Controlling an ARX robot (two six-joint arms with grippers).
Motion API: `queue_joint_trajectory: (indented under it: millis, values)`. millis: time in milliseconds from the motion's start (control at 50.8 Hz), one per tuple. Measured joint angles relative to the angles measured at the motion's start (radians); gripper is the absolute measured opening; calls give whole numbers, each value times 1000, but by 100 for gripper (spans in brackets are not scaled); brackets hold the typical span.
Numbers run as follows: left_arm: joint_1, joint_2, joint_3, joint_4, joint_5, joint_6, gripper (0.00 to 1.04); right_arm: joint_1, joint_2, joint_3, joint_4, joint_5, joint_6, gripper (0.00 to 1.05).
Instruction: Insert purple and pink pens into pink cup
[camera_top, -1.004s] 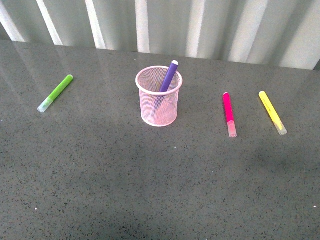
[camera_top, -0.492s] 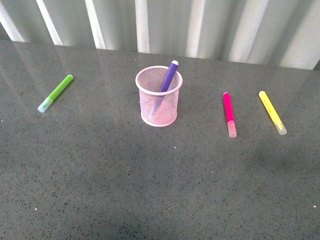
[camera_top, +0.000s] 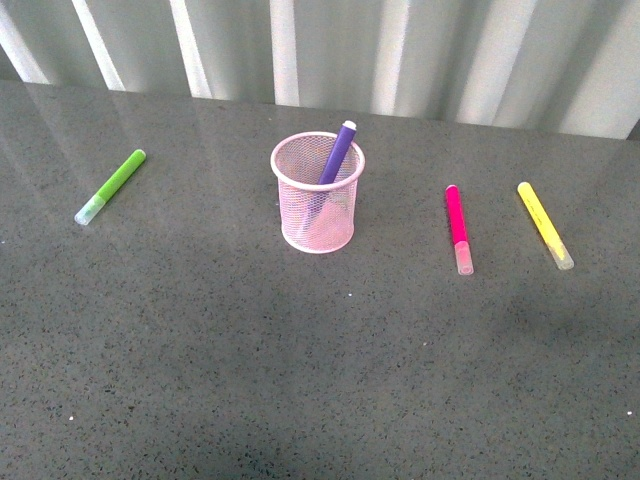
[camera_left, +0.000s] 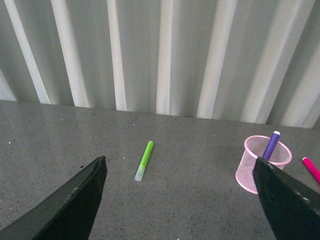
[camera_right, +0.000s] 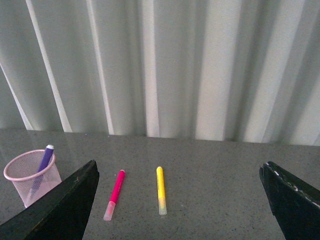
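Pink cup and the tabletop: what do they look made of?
Small round pale-pink mesh cup: likely painted metal wire, matte; the dark purple pen inside shows through its open weave. Dark grey speckled tabletop: probably polished stone or stone-look laminate, given pale flecks and faint reflections of the backdrop.

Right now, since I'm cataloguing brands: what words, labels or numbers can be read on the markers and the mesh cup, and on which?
No text can be read in any view.
yellow marker: faint dark specks on the barrel, perhaps print, too small to read.
pink marker, purple marker, green marker, pink mesh cup: no marking visible.
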Motion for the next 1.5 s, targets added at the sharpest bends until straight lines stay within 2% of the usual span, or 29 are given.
queue_joint_trajectory:
  millis: [79,335,433,630,709,827,1043,1220,1496]
  values:
    - [0,0,0,0,0,2,100,0,0,0,0,0,0,98]
    - [0,0,0,0,0,2,98,0,0,0,0,0,0,98]
    - [0,0,0,0,0,2,98,-3,75,29,-48,-28,16,98]
    - [0,0,0,0,0,2,98,-87,562,177,317,-80,95,98]
    - [0,0,0,0,0,2,98,-116,891,348,430,-55,171,98]
    - [0,-1,0,0,0,2,98,-99,1385,632,307,8,266,98]
    - [0,0,0,-1,0,2,98,-1,1866,964,103,79,295,98]
    - [0,0,0,-1,0,2,98,94,2055,1143,2,69,299,98]
    - [0,0,0,-1,0,2,98,144,2221,1328,-120,74,300,98]
